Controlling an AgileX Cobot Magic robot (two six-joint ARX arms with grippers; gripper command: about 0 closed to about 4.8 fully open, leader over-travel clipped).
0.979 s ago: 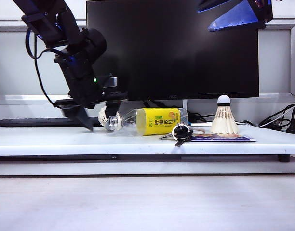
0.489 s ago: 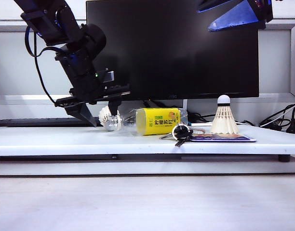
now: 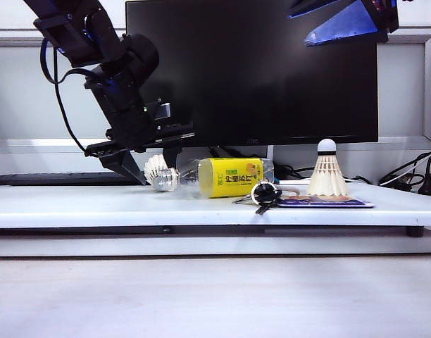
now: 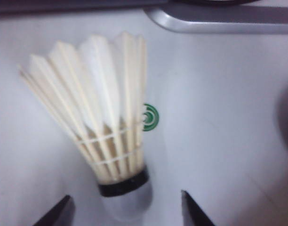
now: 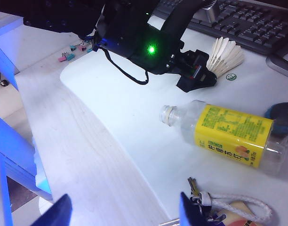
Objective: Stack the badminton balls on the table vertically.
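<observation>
An office desk: a black monitor [image 3: 252,70], keyboard [image 5: 257,28] and binder clips [image 5: 71,51].

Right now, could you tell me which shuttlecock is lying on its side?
The shuttlecock between the left pincer tips, by the bottle's neck; the other shuttlecock stands upright, cork up.
</observation>
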